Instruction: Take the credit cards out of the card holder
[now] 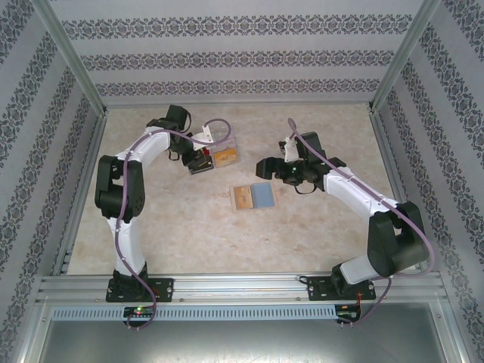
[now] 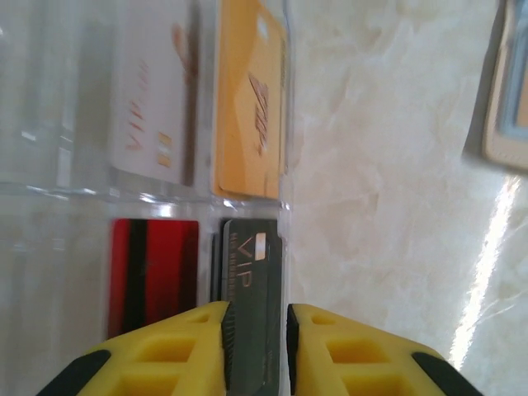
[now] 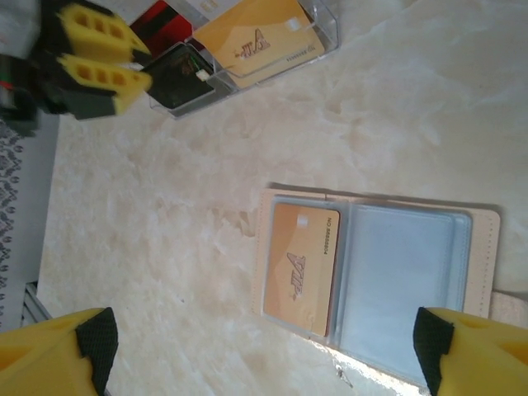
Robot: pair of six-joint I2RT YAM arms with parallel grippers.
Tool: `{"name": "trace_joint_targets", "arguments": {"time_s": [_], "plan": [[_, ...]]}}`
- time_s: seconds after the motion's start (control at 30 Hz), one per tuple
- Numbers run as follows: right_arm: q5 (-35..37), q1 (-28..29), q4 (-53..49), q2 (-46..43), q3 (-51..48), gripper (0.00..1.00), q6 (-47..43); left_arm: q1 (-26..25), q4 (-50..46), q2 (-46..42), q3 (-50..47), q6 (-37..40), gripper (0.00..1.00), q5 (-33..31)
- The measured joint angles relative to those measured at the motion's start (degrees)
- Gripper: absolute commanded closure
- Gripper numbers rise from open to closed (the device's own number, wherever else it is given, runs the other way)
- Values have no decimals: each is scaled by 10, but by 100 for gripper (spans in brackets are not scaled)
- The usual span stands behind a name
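Left gripper [image 2: 256, 318] narrowly flanks the dark card [image 2: 252, 256] in the clear box [image 2: 49, 194]; grip uncertain. Right gripper [image 3: 264, 346], wide open, empty, awaits the orange card [image 3: 301, 264] in the card holder [image 3: 487, 247].

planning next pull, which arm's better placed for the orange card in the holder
Right: the open right gripper hangs near the card holder and orange card; the left gripper is busy at the clear box.
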Motion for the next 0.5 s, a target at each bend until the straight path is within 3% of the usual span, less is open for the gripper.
{"name": "trace_joint_targets", "arguments": {"time_s": [0.27,0.5], "plan": [[76,65,-18,14,7,26,2,0,107,-150,-78,-167,64,-2],[114,108,-15,75,9,41,36,-2,195,-223,-205,-438,59,-19]]}}
